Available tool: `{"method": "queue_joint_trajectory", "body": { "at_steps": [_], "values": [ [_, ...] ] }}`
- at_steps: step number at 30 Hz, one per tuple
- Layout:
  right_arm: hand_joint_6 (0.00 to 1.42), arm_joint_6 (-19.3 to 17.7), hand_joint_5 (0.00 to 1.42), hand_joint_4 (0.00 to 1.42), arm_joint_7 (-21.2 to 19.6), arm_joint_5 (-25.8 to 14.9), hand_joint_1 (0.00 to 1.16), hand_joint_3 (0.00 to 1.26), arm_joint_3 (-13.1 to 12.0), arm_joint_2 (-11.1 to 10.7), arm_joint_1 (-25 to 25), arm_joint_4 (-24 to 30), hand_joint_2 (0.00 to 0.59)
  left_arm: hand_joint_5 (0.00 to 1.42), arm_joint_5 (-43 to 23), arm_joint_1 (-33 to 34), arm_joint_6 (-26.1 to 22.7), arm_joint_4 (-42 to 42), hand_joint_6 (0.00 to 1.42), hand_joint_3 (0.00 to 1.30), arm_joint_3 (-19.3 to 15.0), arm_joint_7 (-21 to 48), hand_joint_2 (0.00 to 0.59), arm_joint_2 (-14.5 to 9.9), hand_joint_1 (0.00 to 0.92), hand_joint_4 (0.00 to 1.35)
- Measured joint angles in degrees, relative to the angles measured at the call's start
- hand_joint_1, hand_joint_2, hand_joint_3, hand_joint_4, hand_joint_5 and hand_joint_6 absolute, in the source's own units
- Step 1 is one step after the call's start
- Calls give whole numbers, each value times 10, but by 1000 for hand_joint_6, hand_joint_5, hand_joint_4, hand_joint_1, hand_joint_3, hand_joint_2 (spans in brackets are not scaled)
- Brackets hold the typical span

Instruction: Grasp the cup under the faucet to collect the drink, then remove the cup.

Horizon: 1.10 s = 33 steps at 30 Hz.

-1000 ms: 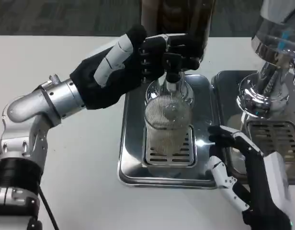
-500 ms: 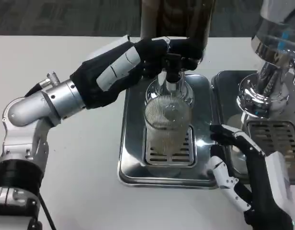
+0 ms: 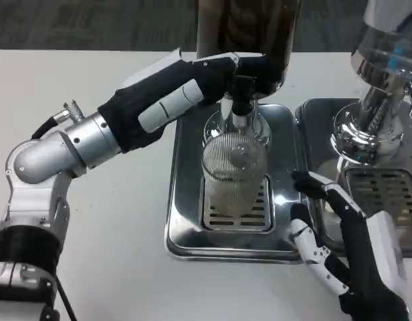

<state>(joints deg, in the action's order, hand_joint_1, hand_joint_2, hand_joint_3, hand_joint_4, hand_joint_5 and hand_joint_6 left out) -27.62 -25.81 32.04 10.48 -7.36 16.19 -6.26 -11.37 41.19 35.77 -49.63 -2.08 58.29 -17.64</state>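
A: The cup (image 3: 234, 175) stands on the tray (image 3: 186, 221) at frame centre, under the faucet (image 3: 241, 100).

B: Left hand (image 3: 192, 83) presses the lever; right hand (image 3: 340, 241), fingers apart, should grip gently.

- The drip tray (image 3: 186, 221) sits on the table (image 3: 92, 80), toward its far edge.
- The cup (image 3: 234, 175) stands upright on the tray's grate (image 3: 258, 217), directly under the faucet (image 3: 240, 107).
- The dispenser (image 3: 246, 27) rises behind the cup, at the tray's far end.
- The left hand (image 3: 186, 90) reaches in from the left and rests on the faucet's top, above the cup.
- The right hand (image 3: 346, 247) lies near the tray's front right corner, just right of the cup, apart from it.
- A second dispenser (image 3: 383, 87) and its tray (image 3: 313, 114) stand to the right.
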Motion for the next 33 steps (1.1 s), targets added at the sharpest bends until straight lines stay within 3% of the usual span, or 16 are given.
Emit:
{"method": "queue_joint_trajectory", "body": {
  "at_steps": [9, 27, 33],
  "values": [
    [216, 0, 301, 324, 8, -6, 293, 318, -5, 0, 0, 0, 437, 190, 30, -3, 63, 0, 54, 229, 15, -33, 94, -7, 0, 168],
    [213, 4, 289, 309, 13, -15, 302, 304, -7, 1, 0, 3, 421, 190, 66, -7, 141, -6, 68, 229, 44, -90, 85, -22, 0, 168],
    [213, 11, 273, 288, 12, 4, 309, 295, -7, -2, 1, 13, 429, 189, 79, -7, 166, -8, 69, 229, 55, -108, 84, -29, 0, 168]
  ]
}}
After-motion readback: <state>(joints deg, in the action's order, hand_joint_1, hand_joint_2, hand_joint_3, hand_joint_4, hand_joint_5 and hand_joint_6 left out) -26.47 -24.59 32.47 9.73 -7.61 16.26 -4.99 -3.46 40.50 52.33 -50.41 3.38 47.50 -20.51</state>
